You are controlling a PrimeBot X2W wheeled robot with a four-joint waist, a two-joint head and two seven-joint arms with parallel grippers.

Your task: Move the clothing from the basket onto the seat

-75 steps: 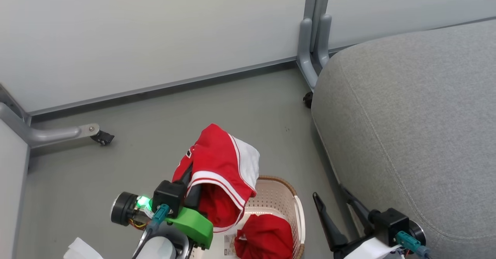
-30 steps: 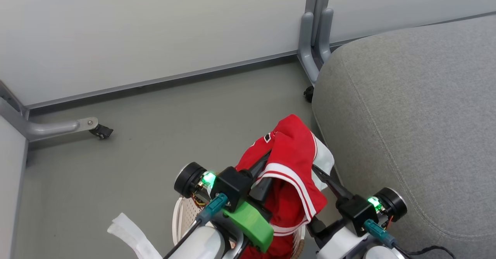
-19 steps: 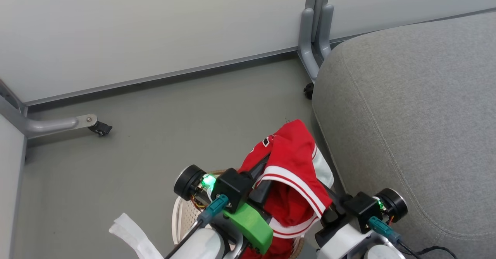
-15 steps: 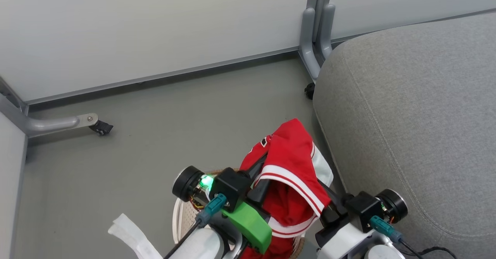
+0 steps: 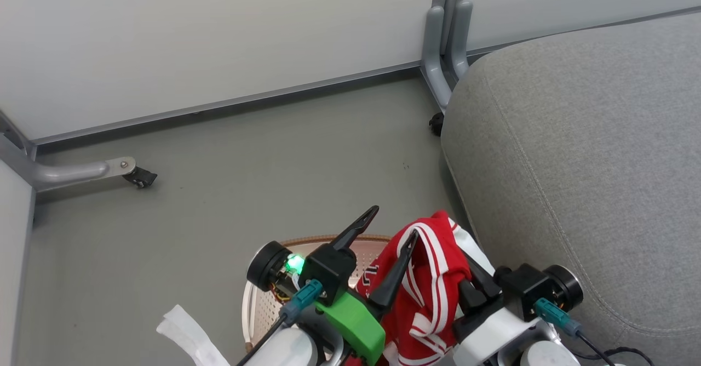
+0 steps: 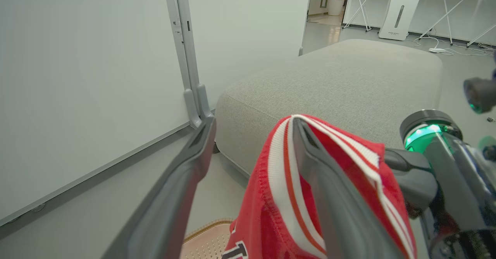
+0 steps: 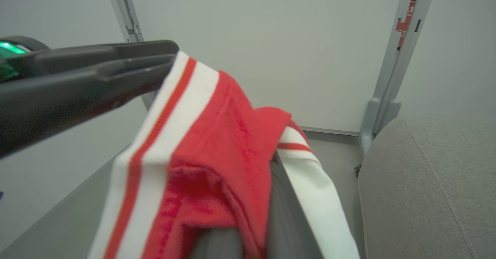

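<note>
Left gripper (image 5: pixel 392 222), head view: fingers spread wide, clamping nothing; probably freed so the other arm carries the load.
Right gripper (image 5: pixel 475 286), head view: pinched tight on the red garment (image 5: pixel 432 278), tips buried in its folds; this is the arm nearer the seat (image 5: pixel 575 163).
Red garment, head view: hangs above the basket (image 5: pixel 306 242), just beside the seat's edge, not on it.
Left gripper (image 6: pixel 252 122), left wrist view: red garment (image 6: pixel 279 197) draped over one finger, the other bare; seat (image 6: pixel 348 73) beyond the tips.
Right gripper (image 7: pixel 267 220), right wrist view: closed fingers wrapped in red garment (image 7: pixel 217 142); seat (image 7: pixel 426 181) near, rightward.
</note>
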